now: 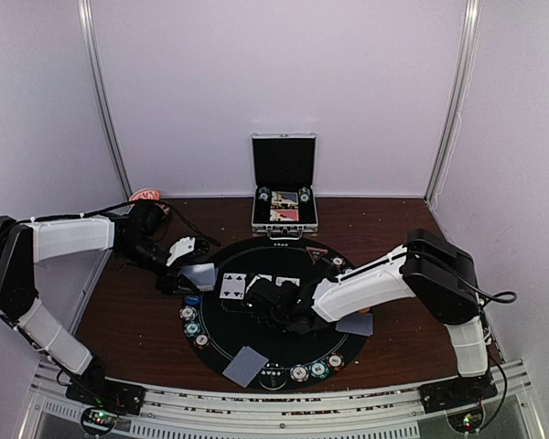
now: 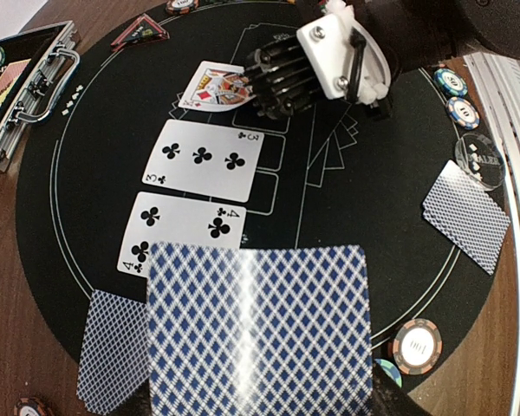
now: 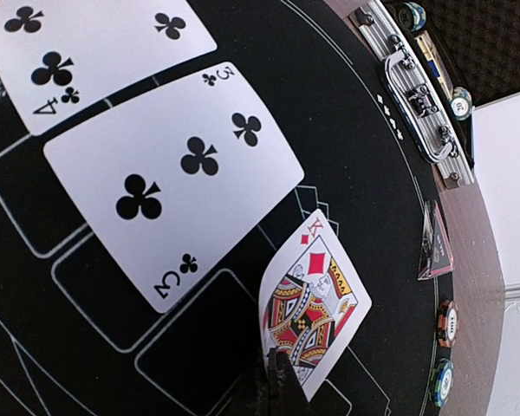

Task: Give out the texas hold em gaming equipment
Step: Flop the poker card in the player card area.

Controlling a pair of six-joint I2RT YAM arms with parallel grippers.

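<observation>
On the round black poker mat (image 1: pixel 288 346) lie a four of clubs (image 2: pixel 186 232) and a three of clubs (image 2: pixel 204 156), face up side by side. My right gripper (image 3: pixel 282 374) is shut on a corner of a king of diamonds (image 3: pixel 316 299), which it holds tilted over the mat beside the three. My left gripper (image 1: pixel 188 267) is at the mat's left edge, shut on a blue-backed card (image 2: pixel 256 329) that hides its fingertips. Face-down cards lie at the left (image 2: pixel 113 351), near (image 1: pixel 245 366) and right (image 1: pixel 354 323). Striped chips (image 1: pixel 317 369) sit along the mat's rim.
An open silver case (image 1: pixel 284 187) with chips and cards inside stands behind the mat. A clear disc (image 2: pixel 481 160) and more chips (image 2: pixel 458 95) lie by the near rim. A small triangular piece (image 3: pixel 435 247) rests on the far rim. White walls enclose the table.
</observation>
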